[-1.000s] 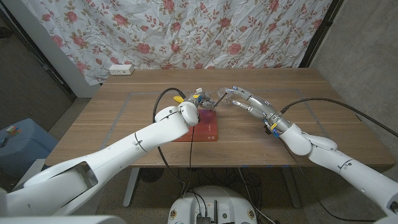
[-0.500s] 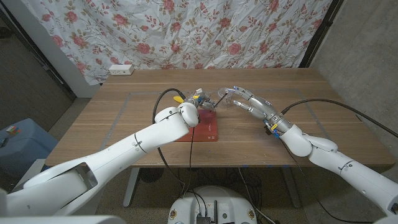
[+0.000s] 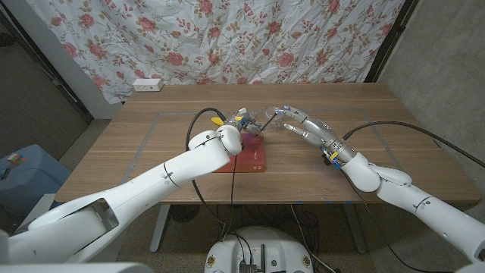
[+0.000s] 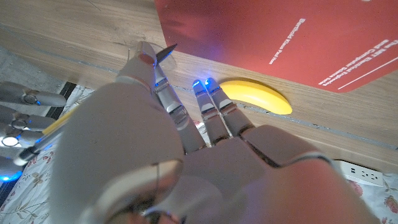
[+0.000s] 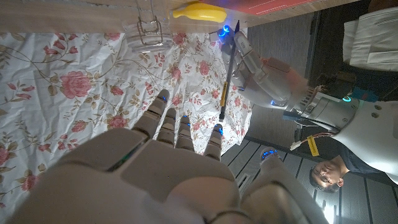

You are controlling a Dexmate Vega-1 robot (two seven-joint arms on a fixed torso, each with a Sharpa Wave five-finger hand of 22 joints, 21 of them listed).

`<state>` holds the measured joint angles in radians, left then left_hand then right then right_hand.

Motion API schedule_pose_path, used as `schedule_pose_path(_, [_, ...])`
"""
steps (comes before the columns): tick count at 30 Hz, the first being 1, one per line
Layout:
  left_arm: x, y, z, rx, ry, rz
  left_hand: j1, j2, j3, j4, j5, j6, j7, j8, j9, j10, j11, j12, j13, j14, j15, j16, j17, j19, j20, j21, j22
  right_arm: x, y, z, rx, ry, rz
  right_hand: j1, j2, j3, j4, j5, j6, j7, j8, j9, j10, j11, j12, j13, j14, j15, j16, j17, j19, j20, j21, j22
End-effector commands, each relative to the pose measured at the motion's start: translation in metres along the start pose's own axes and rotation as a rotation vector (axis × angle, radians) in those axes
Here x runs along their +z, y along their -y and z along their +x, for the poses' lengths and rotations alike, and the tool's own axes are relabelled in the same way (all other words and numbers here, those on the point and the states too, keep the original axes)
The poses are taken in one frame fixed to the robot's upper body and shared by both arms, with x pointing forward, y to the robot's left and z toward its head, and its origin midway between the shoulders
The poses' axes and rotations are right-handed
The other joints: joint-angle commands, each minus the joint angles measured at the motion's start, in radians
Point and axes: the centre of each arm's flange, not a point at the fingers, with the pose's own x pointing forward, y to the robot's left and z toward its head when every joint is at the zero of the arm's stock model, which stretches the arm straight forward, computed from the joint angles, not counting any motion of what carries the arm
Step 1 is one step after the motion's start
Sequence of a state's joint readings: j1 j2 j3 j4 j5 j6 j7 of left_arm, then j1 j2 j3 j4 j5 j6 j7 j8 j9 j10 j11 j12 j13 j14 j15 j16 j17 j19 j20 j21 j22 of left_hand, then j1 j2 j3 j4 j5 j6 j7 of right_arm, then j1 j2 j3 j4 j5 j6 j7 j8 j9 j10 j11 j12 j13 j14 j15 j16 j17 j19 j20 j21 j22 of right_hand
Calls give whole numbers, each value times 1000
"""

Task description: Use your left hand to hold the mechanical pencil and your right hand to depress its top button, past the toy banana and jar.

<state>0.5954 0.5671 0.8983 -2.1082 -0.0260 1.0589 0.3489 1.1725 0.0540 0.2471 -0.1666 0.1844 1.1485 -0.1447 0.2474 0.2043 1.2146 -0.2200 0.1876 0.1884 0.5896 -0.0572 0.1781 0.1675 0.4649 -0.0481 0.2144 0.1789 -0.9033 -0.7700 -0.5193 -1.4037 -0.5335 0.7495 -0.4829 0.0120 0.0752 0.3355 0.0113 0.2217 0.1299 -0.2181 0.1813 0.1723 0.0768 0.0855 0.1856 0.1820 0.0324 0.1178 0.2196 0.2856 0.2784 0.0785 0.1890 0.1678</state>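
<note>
My left hand (image 3: 241, 120) holds the mechanical pencil (image 5: 226, 79), a thin dark stick with a yellow part, off the table above the far edge of a red mat (image 3: 254, 159). In the left wrist view the pencil's yellow barrel (image 4: 59, 124) runs out of my left hand (image 4: 186, 143) toward the fingers (image 4: 25, 96) of the other hand. My right hand (image 3: 299, 123) hovers just right of the pencil, fingers apart and holding nothing. One fingertip (image 5: 217, 130) is close to the pencil's end; I cannot tell if they touch. The yellow toy banana (image 3: 217, 119) lies beside my left hand. A clear glass jar (image 5: 149, 26) stands near the banana (image 5: 196, 10).
The wooden table (image 3: 151, 152) stretches out on both sides of the mat. A white power strip (image 3: 147, 85) sits at its far left edge in front of the flowered curtain (image 3: 227, 38). In the right wrist view a person (image 5: 326, 174) shows beside the robot.
</note>
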Motion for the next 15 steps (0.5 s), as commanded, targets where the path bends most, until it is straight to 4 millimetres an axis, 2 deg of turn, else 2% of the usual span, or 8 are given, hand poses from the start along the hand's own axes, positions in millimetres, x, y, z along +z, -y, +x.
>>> schedule_pose_path(1, [1, 1, 0, 0, 3, 2, -1, 12, -1, 1, 8, 4, 6, -3, 1, 8, -5, 8, 5, 12, -169, 1, 3, 1, -72, 0, 4, 0, -1, 1, 14, 2, -4, 10, 33, 3, 5, 6, -7, -3, 1, 3, 0, 2, 7, 2, 3, 1, 7, 2, 3, -6, 0, 0])
schedule_pose_path(15, [1, 2, -1, -1, -9, 1, 0, 12, -1, 1, 8, 4, 6, -2, 3, 8, -5, 8, 5, 12, -168, 1, 3, 1, -71, 0, 4, 1, -2, 0, 26, -5, -13, 10, 31, 3, 8, 7, -5, -3, 2, 3, 0, 1, 7, 2, 2, 3, 6, 3, 2, -6, -1, 0])
